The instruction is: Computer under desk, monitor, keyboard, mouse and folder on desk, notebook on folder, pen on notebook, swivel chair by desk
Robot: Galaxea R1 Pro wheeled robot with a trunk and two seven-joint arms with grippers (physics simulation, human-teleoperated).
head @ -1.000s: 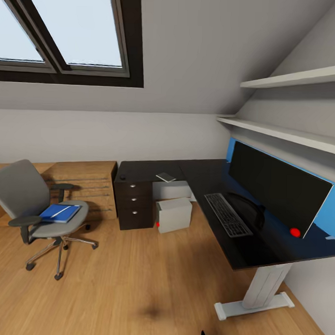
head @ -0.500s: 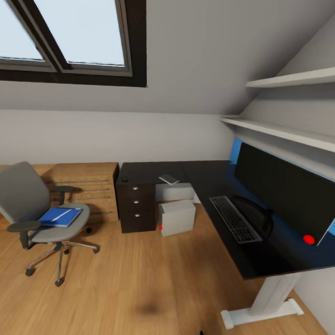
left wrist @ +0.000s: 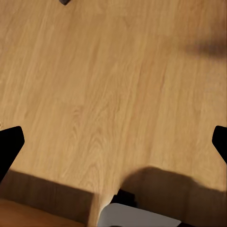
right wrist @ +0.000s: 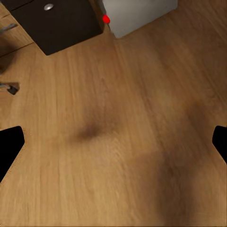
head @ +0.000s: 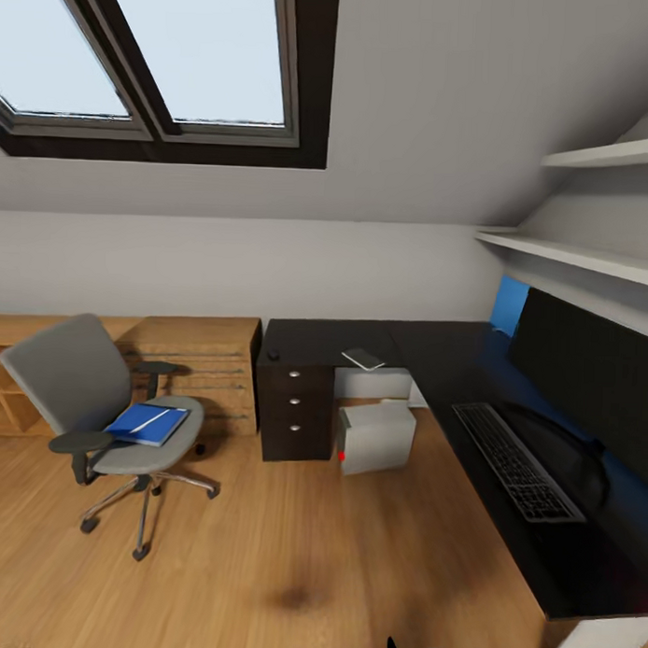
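Observation:
The swivel chair (head: 97, 395) stands on the wood floor at the left, apart from the desk (head: 435, 351). On its seat lies the blue folder (head: 149, 424) with the thin white pen (head: 154, 418) across it. The black desk top carries the monitor (head: 589, 366), the keyboard (head: 517, 460), a thin grey notebook (head: 363, 359) and the small dark mouse (head: 272, 353) over the drawer unit (head: 293, 412). The grey computer (head: 376, 436) sits on the floor under the desk, its red dot also visible at the computer (right wrist: 137, 14). My left gripper (left wrist: 113, 142) and right gripper (right wrist: 113, 142) hang open over bare floor.
A light wooden dresser (head: 201, 357) stands against the back wall between chair and desk. White shelves (head: 588, 258) run above the monitor, and a skylight (head: 184, 57) is set in the sloped wall. A chair caster (right wrist: 9, 87) shows at the left edge of the right wrist view.
The whole picture has shifted right, so the camera has turned left; more of the chair side shows and the monitor's right end has left the frame. Nothing in the room itself moved.

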